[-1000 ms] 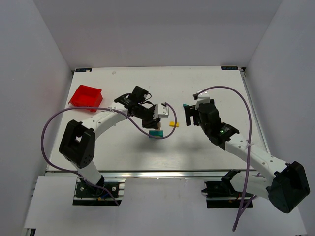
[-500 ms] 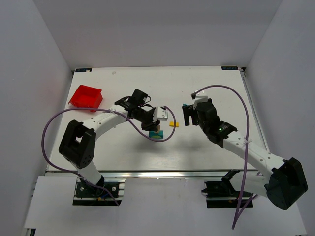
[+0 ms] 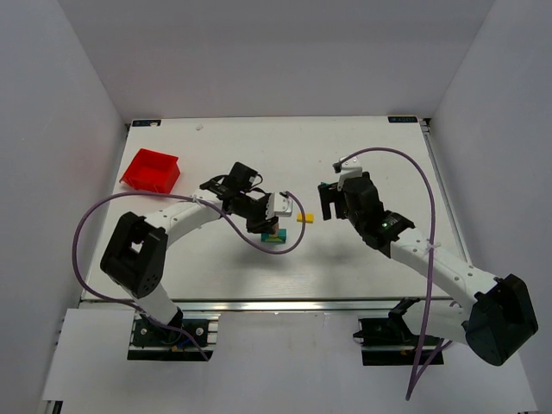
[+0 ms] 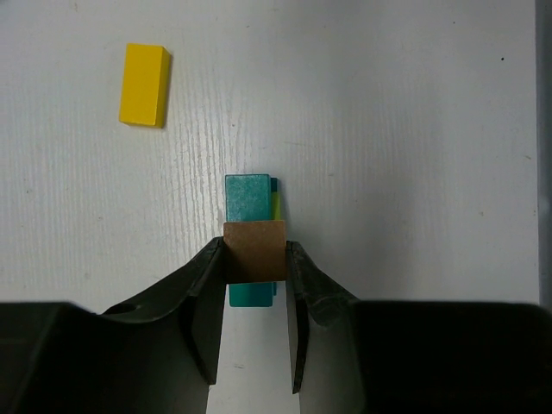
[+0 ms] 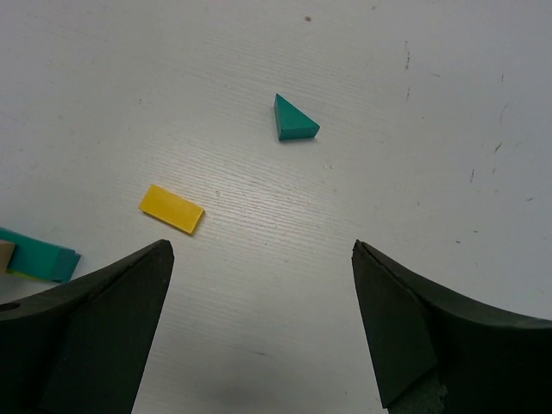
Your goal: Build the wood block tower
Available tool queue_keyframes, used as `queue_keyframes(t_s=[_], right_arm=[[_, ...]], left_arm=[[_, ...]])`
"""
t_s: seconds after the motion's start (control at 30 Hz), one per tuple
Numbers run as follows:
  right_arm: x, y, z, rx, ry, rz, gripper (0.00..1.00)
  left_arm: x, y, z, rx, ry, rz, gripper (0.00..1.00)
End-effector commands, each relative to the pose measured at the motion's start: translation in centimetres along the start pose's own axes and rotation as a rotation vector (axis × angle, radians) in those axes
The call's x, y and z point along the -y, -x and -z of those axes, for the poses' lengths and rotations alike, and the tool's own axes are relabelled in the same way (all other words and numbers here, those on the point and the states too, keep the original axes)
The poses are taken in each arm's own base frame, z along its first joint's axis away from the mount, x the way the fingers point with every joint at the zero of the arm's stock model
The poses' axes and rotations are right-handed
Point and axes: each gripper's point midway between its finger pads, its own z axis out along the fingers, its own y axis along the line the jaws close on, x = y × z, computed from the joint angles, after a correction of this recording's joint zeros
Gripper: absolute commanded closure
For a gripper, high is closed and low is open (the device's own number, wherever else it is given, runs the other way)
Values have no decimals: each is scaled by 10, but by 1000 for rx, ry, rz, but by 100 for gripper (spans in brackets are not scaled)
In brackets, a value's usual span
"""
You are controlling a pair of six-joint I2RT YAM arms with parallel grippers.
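Note:
The wood block tower (image 3: pixel 273 236) is a low stack near the table's middle, with a teal block (image 4: pixel 247 199) on top and a yellow edge (image 4: pixel 277 205) showing under it. My left gripper (image 4: pixel 254 255) is shut on a tan block (image 4: pixel 254 251), held right over the stack's near half; whether it touches the stack I cannot tell. A loose yellow block (image 4: pixel 144 72) (image 5: pixel 172 209) lies flat just right of the stack. A teal triangular block (image 5: pixel 294 120) lies farther right. My right gripper (image 5: pixel 263 250) hangs open above bare table, near both loose blocks.
A red bin (image 3: pixel 151 169) stands at the table's far left. The left arm's purple cable (image 3: pixel 259 244) loops down beside the stack. The table's right edge rail (image 3: pixel 440 185) runs behind the right arm.
My left gripper has lowered the tan block a little, still over the stack. The right gripper shifted slightly left and stayed open.

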Motion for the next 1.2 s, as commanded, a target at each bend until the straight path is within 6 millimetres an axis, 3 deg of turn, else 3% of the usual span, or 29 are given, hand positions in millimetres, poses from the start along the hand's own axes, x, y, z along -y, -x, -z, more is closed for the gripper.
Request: queue_keyframes(t_s=[0.0, 0.23, 1.17], right_arm=[[-2, 23, 2, 43, 12, -10, 11], [-4, 22, 0, 39, 19, -5, 11], [-7, 25, -2, 27, 29, 6, 11]], left_arm=[[-6, 23, 15, 62, 57, -57, 100], [-10, 29, 20, 87, 97, -78, 100], [-3, 13, 10, 77, 65, -58, 100]])
